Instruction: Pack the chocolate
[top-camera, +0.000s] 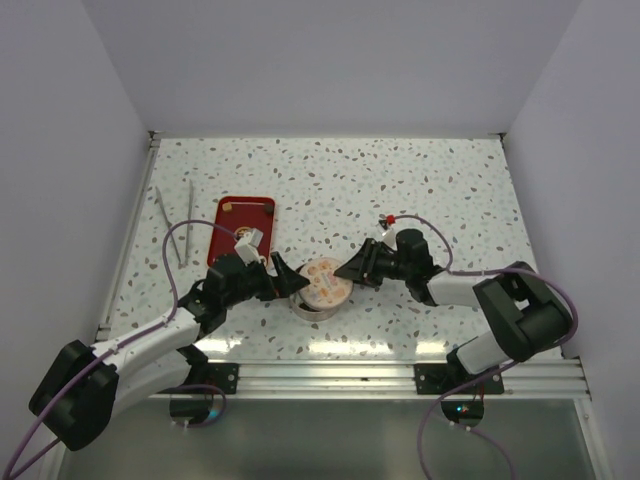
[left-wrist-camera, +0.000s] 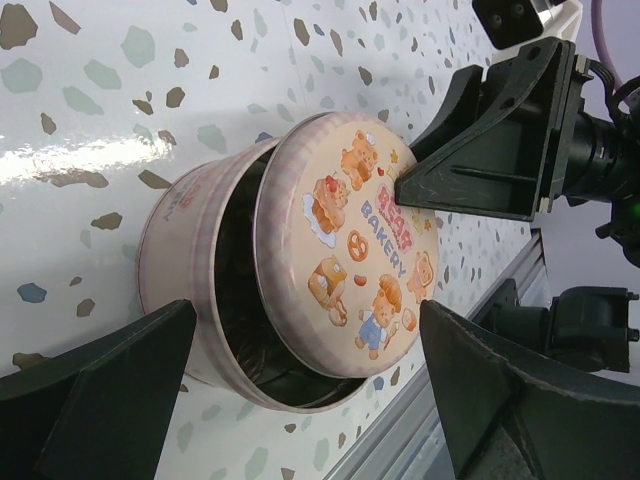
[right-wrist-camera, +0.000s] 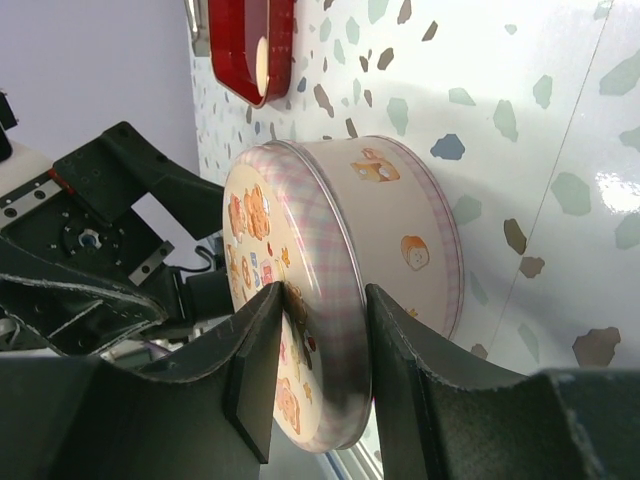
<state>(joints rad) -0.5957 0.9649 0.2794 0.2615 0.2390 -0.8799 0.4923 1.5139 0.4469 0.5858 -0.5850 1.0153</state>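
Right gripper (right-wrist-camera: 320, 330) nips the tilted lid (right-wrist-camera: 255, 240) by its rim, seemingly half off the tin (left-wrist-camera: 175, 235), left gripper (left-wrist-camera: 310, 390) gaping just beside.

the tilted lid (left-wrist-camera: 340, 250) covers most of the mouth of the tin (left-wrist-camera: 170, 250); what lies in the dark gap cannot be told. the right wrist view's top edge cuts the red tray (right-wrist-camera: 245, 40). 1 pale speck (top-camera: 229, 207) on it is too small to identify.
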